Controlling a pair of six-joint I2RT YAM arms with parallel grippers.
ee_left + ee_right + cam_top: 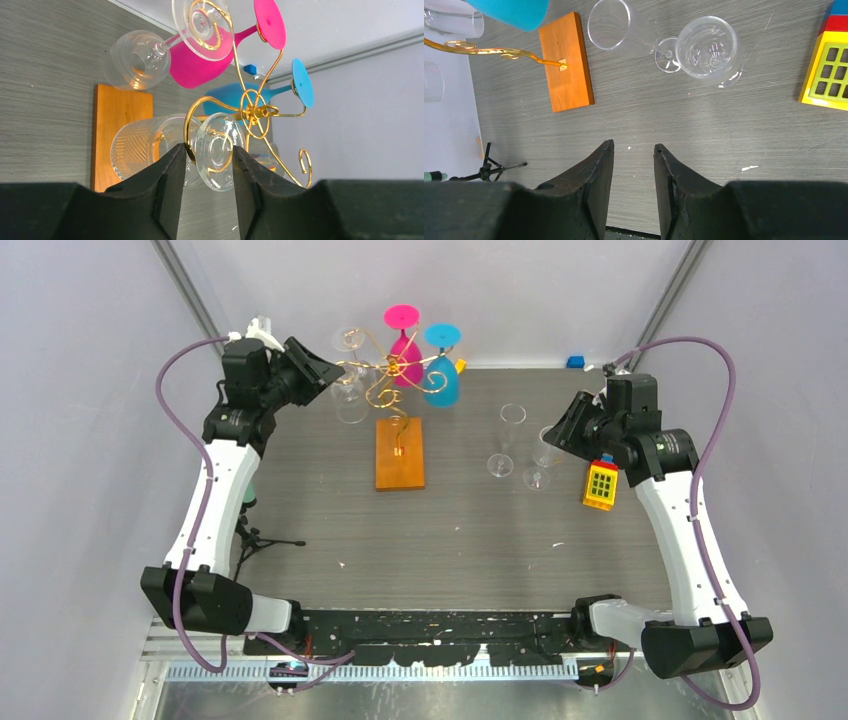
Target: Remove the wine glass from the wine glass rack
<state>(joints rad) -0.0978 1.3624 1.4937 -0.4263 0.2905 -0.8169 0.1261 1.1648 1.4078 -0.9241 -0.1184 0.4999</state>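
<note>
Our left pincer (208, 167) stands open on both sides of the foot of the clear wine glass (142, 145), which hangs at the left side of the rack (256, 111). We should close softly (glass is fragile), then slide it outward off the rack.

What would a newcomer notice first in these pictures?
The gold rack at the far middle of the table stands out, with a pink glass and a blue glass hanging on it upside down. The left gripper is right at the rack, its fingers either side of a clear glass's foot. Two more glasses stand to the right, near the right gripper.
</note>
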